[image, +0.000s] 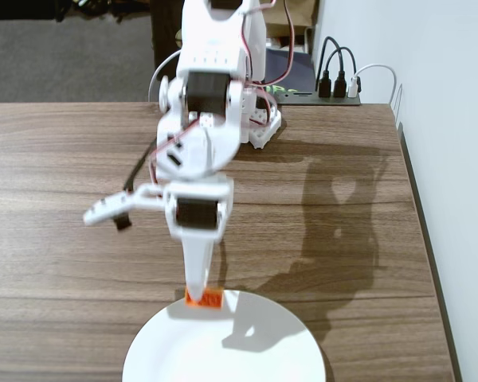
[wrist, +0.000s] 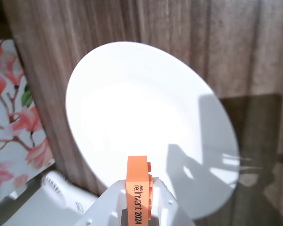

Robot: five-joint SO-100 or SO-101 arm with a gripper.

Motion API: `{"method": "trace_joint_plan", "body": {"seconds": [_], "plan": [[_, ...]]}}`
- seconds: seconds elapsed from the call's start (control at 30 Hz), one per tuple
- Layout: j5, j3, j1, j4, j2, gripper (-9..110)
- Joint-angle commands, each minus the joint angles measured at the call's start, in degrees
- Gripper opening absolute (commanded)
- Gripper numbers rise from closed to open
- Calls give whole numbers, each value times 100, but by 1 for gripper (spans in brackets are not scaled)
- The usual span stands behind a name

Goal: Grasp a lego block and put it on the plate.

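My gripper point(image: 201, 293) is shut on the orange lego block point(image: 205, 298), which hangs at the far rim of the round white plate point(image: 255, 354) in the fixed view. In the wrist view the lego block point(wrist: 137, 188) stands on end between my white fingers point(wrist: 114, 205), studs to the right and dark print on its near face. My gripper point(wrist: 139, 209) holds it above the plate point(wrist: 132, 113), near the plate's lower edge in that view. Whether the block touches the plate I cannot tell.
The wooden table point(image: 342, 239) carries the arm's white base point(image: 259, 127) at the back. A black power strip point(image: 327, 95) with plugs sits at the far right edge. A floral-print sheet point(wrist: 12, 132) lies left of the plate in the wrist view.
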Motion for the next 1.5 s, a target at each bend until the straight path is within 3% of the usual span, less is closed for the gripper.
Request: {"method": "trace_joint_plan", "body": {"seconds": [0.0, 0.43, 0.9, 1.17, 1.47], "plan": [[79, -615, -114, 123, -316, 1], [703, -2145, -352, 1204, -1775, 1], [765, -2426, -299, 1274, -2162, 1], [817, -2426, -308, 1283, -2232, 16], [782, -2373, -299, 1380, -1925, 16]]}}
